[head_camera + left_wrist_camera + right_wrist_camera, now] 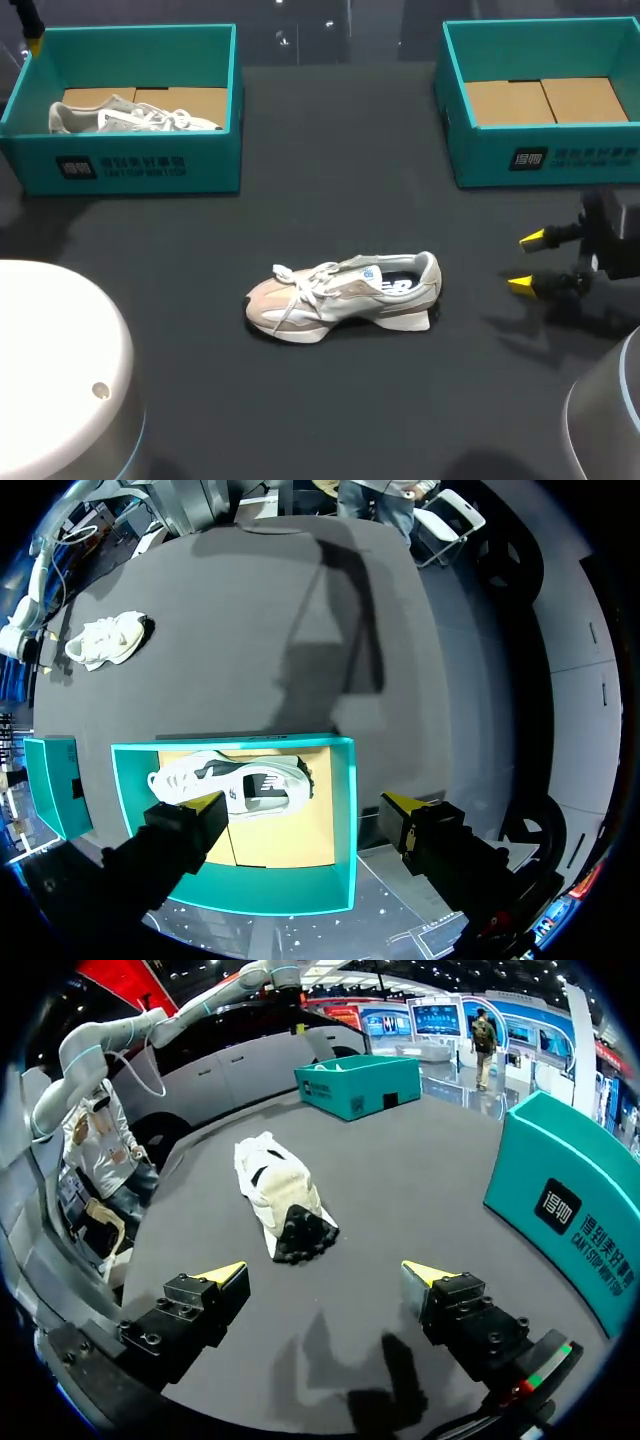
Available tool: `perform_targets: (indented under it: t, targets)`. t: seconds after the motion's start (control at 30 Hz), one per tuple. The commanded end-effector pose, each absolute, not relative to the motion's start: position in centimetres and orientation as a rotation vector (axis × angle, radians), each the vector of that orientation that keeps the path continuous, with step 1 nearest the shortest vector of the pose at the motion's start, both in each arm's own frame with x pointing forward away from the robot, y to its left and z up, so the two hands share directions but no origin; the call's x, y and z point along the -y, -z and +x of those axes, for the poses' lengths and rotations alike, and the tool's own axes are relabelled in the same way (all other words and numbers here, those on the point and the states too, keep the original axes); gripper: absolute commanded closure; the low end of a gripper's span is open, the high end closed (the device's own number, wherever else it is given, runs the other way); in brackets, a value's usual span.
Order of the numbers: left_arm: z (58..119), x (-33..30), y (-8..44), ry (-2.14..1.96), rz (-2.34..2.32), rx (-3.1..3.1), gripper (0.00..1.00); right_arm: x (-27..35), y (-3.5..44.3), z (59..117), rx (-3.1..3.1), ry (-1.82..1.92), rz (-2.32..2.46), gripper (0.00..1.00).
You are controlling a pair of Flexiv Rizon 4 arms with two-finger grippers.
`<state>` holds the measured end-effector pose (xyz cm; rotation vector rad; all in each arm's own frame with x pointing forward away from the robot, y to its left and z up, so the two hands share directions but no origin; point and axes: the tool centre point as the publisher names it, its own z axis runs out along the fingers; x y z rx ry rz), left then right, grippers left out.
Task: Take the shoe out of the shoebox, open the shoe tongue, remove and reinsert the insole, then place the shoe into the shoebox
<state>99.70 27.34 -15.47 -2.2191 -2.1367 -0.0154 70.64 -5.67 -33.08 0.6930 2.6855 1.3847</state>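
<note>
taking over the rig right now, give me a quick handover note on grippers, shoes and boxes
Grippers: the left gripper is open and empty, above the left shoebox. The right gripper is open and empty, off the heel end of the shoe on the table, not touching it.
Things: a second shoe lies in the left shoebox. The right shoebox holds no shoe.
Done: one shoe is out, standing on its sole on the table.
Left: whether the tongue and insole steps are done cannot be told from here. The shoe is not yet back in a box.
</note>
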Motion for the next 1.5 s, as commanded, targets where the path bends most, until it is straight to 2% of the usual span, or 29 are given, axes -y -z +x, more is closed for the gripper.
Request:
perform_targets:
  t: [0.03,0.43,0.97,1.5]
  targets:
    - [99.6,-27.3,15.4,0.019,-2.219,2.136,0.0,6.7,34.5,71.3,-2.63,-1.493,0.583,0.0]
    - [99.6,-27.3,15.4,0.019,-2.219,2.136,0.0,6.8,36.7,71.8,-2.584,-1.553,0.387,0.0]
    - [99.6,-27.3,15.4,0.019,-2.219,2.136,0.0,6.9,37.9,71.8,-2.553,-1.591,0.396,0.0]
    - [99.6,-27.3,15.4,0.019,-2.219,2.136,0.0,3.2,38.0,72.0,-2.548,-1.619,0.306,0.0]
